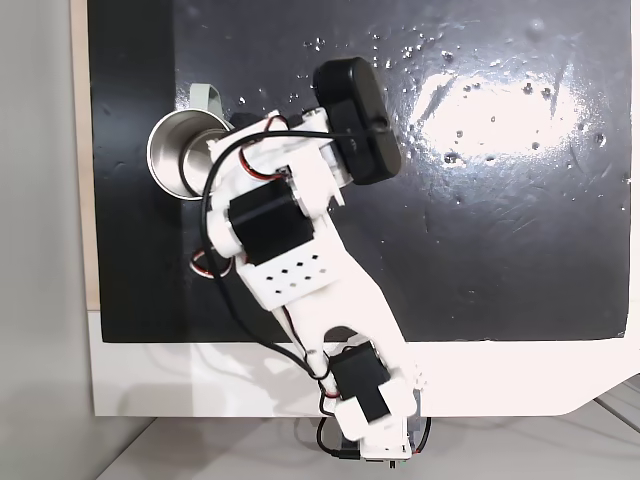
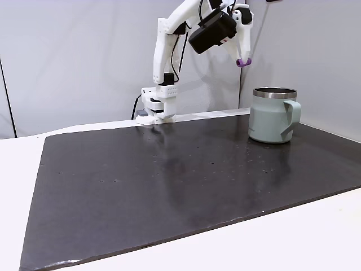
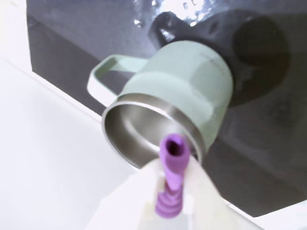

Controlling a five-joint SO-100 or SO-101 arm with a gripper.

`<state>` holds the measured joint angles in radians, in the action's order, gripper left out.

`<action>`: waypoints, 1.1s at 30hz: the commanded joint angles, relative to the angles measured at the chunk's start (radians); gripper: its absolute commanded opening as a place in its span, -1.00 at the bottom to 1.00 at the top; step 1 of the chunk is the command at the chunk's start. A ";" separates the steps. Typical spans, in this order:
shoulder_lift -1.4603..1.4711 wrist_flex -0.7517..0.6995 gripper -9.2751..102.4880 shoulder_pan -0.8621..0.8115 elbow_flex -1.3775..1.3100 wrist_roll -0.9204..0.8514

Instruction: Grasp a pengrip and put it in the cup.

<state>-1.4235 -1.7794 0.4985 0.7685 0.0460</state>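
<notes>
The purple ribbed pengrip [image 3: 172, 155] is held up in the air between my white fingers, and my gripper [image 3: 171, 184] is shut on it. In the wrist view its tip hangs over the near rim of the sage-green cup [image 3: 192, 81], whose steel inside looks bare. Seen from the side fixed view, the gripper [image 2: 243, 56] holds the pengrip [image 2: 243, 62] high above the mat, up and a little left of the cup [image 2: 272, 117]. In the fixed view from above, the arm covers part of the cup [image 1: 172, 152], and its handle points away from the base.
A black mat [image 1: 500, 200] covers the white table [image 1: 200, 370]. The arm's base [image 2: 155, 107] stands at the mat's edge. A black camera housing [image 1: 357, 120] rides on the wrist. The mat [image 2: 169, 169] lies wide and bare to the left of the cup.
</notes>
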 commanded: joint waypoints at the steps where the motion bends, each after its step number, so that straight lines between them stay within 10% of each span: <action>1: 0.046 -0.003 -0.79 0.054 -0.112 0.020; 22: 0.311 0.041 -0.79 0.176 -0.360 -0.038; 33: 0.302 0.012 -0.41 0.166 -0.360 -0.035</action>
<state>-1.1014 -1.7564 0.6703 0.4709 0.0184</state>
